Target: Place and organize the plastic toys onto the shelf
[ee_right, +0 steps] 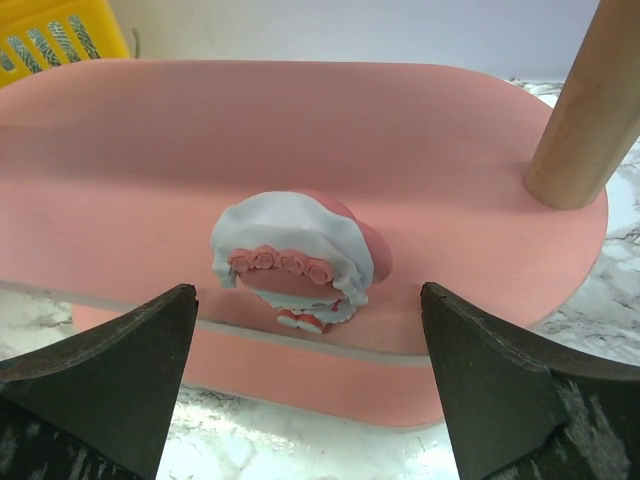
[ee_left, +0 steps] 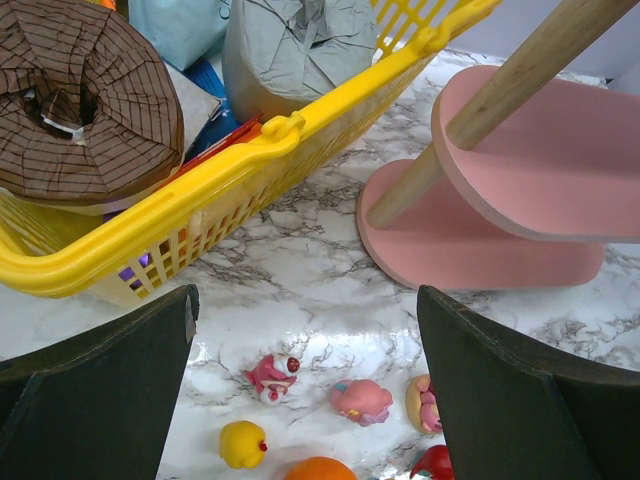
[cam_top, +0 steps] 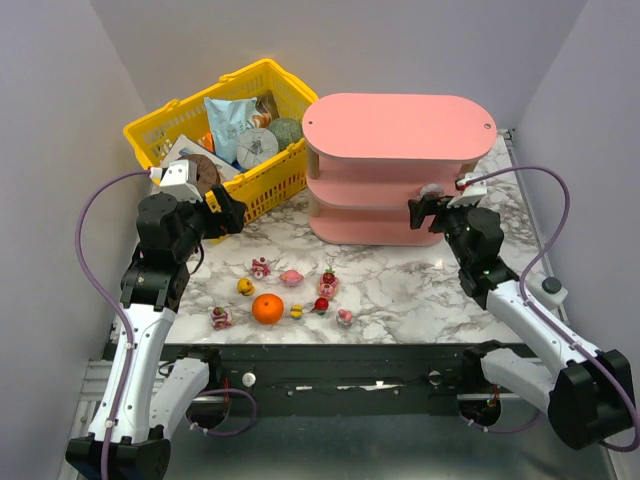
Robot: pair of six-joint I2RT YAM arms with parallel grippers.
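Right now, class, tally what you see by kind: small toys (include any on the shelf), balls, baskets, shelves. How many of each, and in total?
Toys: 9
Ball: 1
Basket: 1
Shelf: 1
Total: 12

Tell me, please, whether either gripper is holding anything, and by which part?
Nothing is held. The right gripper stands open, clear of the white-capped toy on the shelf; the left gripper is open too.

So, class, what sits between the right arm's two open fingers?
A small pink plastic figurine in a white bonnet, resting on a pink oval shelf board, touching neither of the fingers. The right wrist view shows it.
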